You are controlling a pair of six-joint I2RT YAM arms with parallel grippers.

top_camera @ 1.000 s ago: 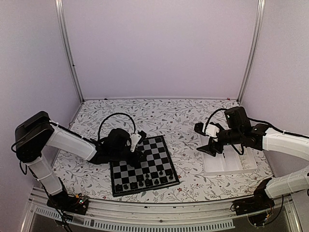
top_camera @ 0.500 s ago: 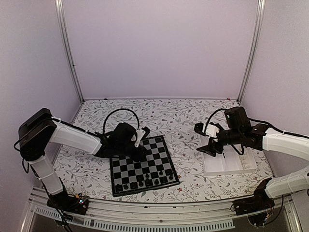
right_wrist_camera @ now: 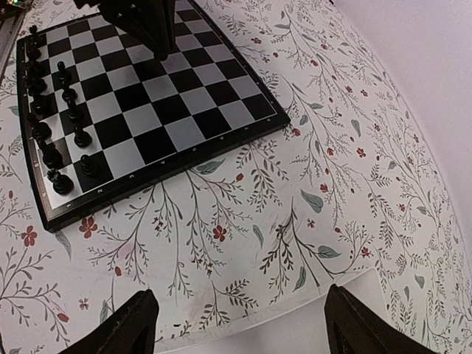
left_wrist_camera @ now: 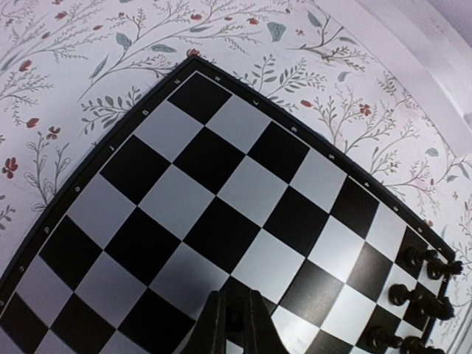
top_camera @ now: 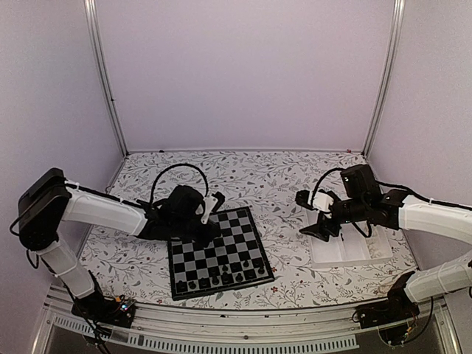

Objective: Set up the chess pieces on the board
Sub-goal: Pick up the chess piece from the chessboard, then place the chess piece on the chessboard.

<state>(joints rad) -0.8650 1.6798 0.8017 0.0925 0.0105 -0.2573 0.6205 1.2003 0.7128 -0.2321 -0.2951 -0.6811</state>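
The board (top_camera: 234,243) lies left of centre on the floral cloth. Several black chess pieces (top_camera: 221,279) stand in rows along its near edge. My left gripper (top_camera: 212,225) hangs low over the board's far left part. In the left wrist view its fingers (left_wrist_camera: 215,324) are closed on a small black chess piece (left_wrist_camera: 234,318), above a dark square. More pieces (left_wrist_camera: 417,295) show at the lower right. My right gripper (top_camera: 318,229) is open and empty, over the left edge of the white tray (top_camera: 346,252). The right wrist view shows the board (right_wrist_camera: 162,96) and its pieces (right_wrist_camera: 55,110).
The white compartmented tray stands at the right; its rim (right_wrist_camera: 295,335) shows between my right fingers (right_wrist_camera: 136,324). The left arm's gripper (right_wrist_camera: 144,22) reaches over the board's far side. Metal posts and lilac walls enclose the table.
My left arm has swung its elbow and shoulder, while its gripper stayed over the board's far left part. My right gripper has dipped slightly to the left.
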